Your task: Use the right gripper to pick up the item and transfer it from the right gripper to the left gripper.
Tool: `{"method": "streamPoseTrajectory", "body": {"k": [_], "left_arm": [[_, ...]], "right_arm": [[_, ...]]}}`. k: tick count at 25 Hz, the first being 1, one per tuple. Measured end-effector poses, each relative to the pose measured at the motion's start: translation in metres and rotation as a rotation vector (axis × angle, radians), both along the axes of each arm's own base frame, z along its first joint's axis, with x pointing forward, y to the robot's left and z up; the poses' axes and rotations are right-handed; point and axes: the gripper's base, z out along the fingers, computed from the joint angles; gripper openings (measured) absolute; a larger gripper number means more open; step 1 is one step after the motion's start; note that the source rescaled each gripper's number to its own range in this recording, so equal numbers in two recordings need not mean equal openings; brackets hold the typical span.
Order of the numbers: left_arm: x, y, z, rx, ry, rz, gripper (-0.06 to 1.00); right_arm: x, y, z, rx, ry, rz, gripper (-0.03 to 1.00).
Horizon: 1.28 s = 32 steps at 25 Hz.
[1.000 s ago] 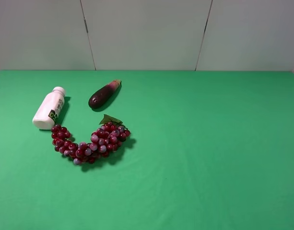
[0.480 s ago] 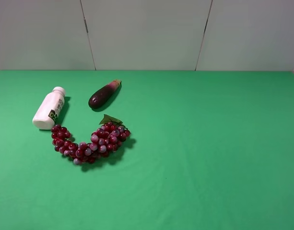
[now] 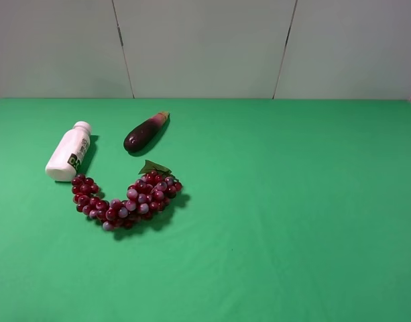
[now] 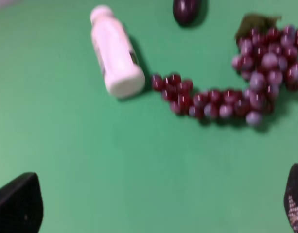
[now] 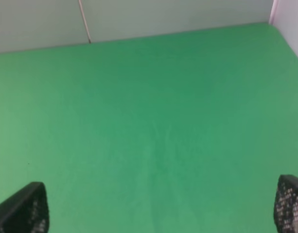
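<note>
The item, a small white bottle [image 3: 68, 151] with a white cap and a green-and-black label, lies on its side at the left of the green table; it also shows in the left wrist view as a white bottle [image 4: 114, 52]. Neither arm appears in the exterior high view. My left gripper [image 4: 158, 208] is open, its two black fingertips [image 4: 20, 204] spread wide with nothing between them, some way short of the bottle. My right gripper [image 5: 161, 206] is open too, its fingertips [image 5: 25, 208] wide apart over bare green cloth, with the bottle out of its view.
A dark purple eggplant [image 3: 145, 131] lies just right of the bottle. A red grape bunch [image 3: 128, 200] with a green leaf curves in front of both, one end nearly touching the bottle's base. White wall panels [image 3: 205, 47] back the table.
</note>
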Motion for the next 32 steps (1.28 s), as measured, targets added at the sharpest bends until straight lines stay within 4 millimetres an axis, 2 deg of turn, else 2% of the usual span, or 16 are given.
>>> {"method": "streamPoseTrajectory", "body": {"k": [5,8,12,16,20,25,32], "left_arm": [[-0.002,-0.002,0.012,-0.048,-0.058,-0.020,1.00],[-0.008,-0.008,0.006,-0.104,0.042,-0.064,1.00],[-0.015,-0.009,-0.005,-0.094,0.187,-0.082,1.00],[-0.014,-0.010,-0.009,-0.094,0.194,-0.081,1.00],[-0.010,-0.011,-0.003,-0.118,0.120,-0.083,1.00],[-0.003,-0.011,-0.018,-0.094,0.152,-0.059,1.00],[-0.002,-0.010,-0.018,-0.096,0.141,-0.050,1.00]], "right_arm": [[0.000,0.000,0.000,0.000,-0.002,0.000,1.00],[0.000,0.000,0.000,0.000,-0.002,0.000,1.00],[0.000,0.000,0.000,0.000,-0.002,0.000,1.00],[0.000,0.000,0.000,0.000,-0.002,0.000,1.00],[0.000,0.000,0.000,0.000,-0.002,0.000,1.00],[0.000,0.000,0.000,0.000,-0.002,0.000,1.00],[0.000,0.000,0.000,0.000,-0.002,0.000,1.00]]}}
